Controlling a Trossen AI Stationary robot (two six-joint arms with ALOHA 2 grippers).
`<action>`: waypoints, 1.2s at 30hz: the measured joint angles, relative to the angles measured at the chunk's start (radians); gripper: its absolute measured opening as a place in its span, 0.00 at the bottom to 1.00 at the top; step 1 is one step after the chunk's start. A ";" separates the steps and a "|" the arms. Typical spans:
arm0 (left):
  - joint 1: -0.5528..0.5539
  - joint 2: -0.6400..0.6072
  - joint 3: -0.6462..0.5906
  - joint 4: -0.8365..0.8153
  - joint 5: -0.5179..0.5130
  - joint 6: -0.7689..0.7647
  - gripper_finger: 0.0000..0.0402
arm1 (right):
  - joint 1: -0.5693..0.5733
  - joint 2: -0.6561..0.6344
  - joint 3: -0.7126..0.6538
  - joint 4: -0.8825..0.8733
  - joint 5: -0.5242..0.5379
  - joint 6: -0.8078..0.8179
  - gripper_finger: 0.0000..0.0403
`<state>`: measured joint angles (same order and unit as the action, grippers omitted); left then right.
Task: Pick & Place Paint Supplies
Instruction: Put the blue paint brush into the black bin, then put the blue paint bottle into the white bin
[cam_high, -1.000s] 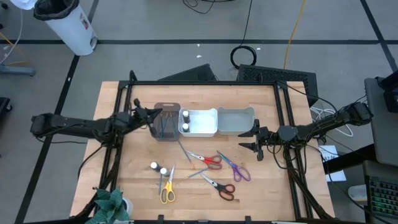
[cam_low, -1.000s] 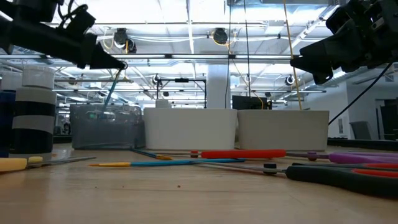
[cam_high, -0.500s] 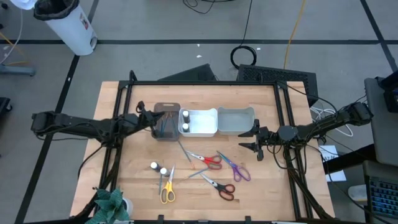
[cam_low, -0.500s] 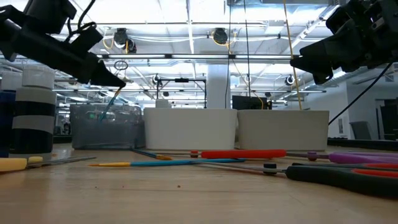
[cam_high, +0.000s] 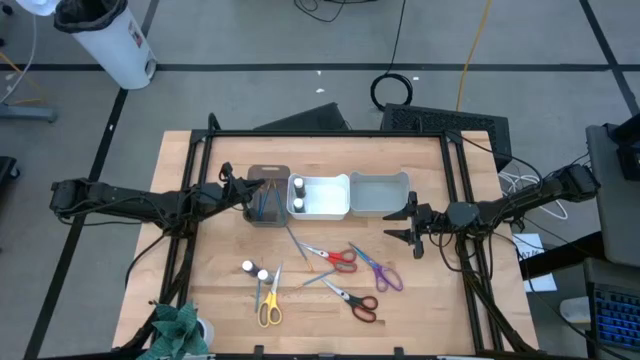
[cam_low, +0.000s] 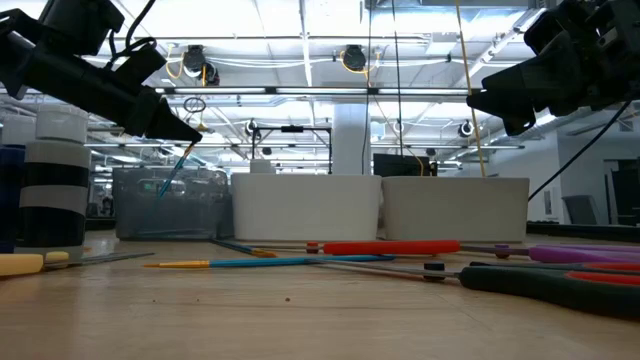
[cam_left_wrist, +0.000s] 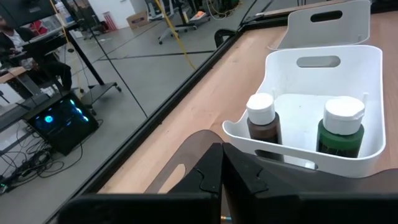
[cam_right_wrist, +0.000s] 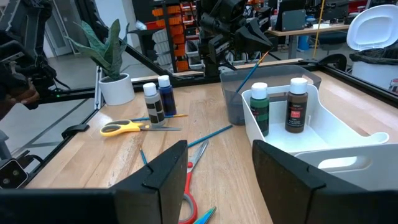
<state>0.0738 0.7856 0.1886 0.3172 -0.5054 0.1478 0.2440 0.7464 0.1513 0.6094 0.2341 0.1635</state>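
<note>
High view: we see the left tool (cam_high: 240, 190) at the left edge of the dark bin (cam_high: 268, 171), upper middle of the desk (cam_high: 450, 300). The white bin (cam_high: 335, 212) touches the dark bin on its right and holds two capped bottles (cam_high: 297, 193) at its left end; the grey bin (cam_high: 380, 195) sits right of that. The right tool (cam_high: 400, 222) hovers just right of the grey bin, well apart from the loose items. Lower middle of the frame: two more bottles (cam_high: 255, 270), yellow scissors (cam_high: 268, 305), red scissors (cam_high: 332, 257), purple scissors (cam_high: 382, 272), black scissors (cam_high: 352, 300), and a thin brush on the desk (cam_high: 293, 240). Low view: the left tool is at upper left, above the dark bin. A teal brush (cam_low: 172, 172) slants from right at its tip down into the bin. The right tool is at upper right, high above the desk. Left wrist view: this tool's fingers (cam_left_wrist: 208, 174) are pressed together, so clenched; we cannot tell whether the brush is pinched between them. Beyond them, a brown bottle (cam_left_wrist: 261, 121) and a green bottle (cam_left_wrist: 341, 127) stand upright in the white bin. Right wrist view: the right tool's fingers (cam_right_wrist: 158, 180) stand apart with nothing between them, so released. In the upper middle the left tool is over the dark bin with the brush leaning inside; a potted plant (cam_right_wrist: 109, 56) stands at upper left.
</note>
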 joint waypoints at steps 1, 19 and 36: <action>0.000 0.000 0.000 0.000 -0.001 0.000 0.04 | 0.000 0.000 0.000 0.000 0.000 0.000 0.42; -0.002 0.000 0.000 0.004 -0.104 -0.053 0.50 | 0.000 0.000 0.000 0.000 0.000 0.000 0.42; -0.124 0.000 0.001 0.240 -0.097 -0.051 0.66 | 0.000 0.000 0.000 0.000 0.000 0.000 0.42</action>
<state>-0.0506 0.7853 0.1898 0.5572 -0.6020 0.0968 0.2440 0.7464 0.1513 0.6094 0.2344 0.1635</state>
